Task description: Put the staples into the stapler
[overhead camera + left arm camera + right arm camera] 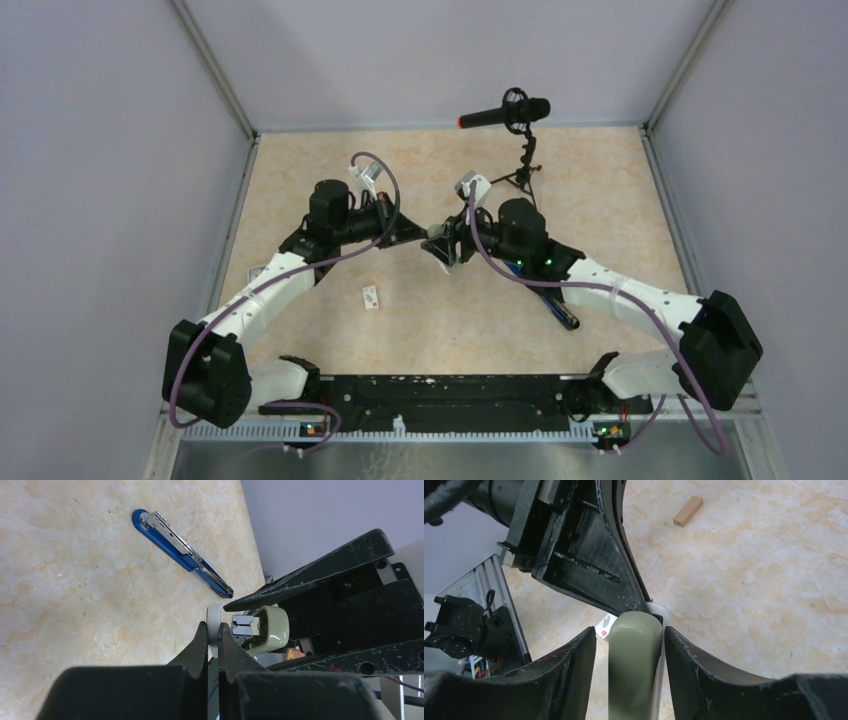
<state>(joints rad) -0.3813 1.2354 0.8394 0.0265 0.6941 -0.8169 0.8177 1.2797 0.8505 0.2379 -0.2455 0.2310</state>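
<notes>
Marbled beige tabletop (600,190), grey walls (100,150), stapler (634,665)

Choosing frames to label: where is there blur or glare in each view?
Top external: even soft light, only faint shadows. Left wrist: the left gripper near the lens is out of focus, the blue bar is sharp, its metal glinting. Right wrist: the stapler close up is blurred; the wooden block is crisp.

stapler (634,665): showing smooth pale grey-green plastic, softly glossy
metal rail (245,626): glinting silvery
blue stapler (180,555), eleven o'clock: carrying bright polished metal
block (688,511), one o'clock: looking like bare wood
tabletop (749,580): appearing matt, marbled
right gripper fingers (694,660): showing scuffed black plastic
</notes>
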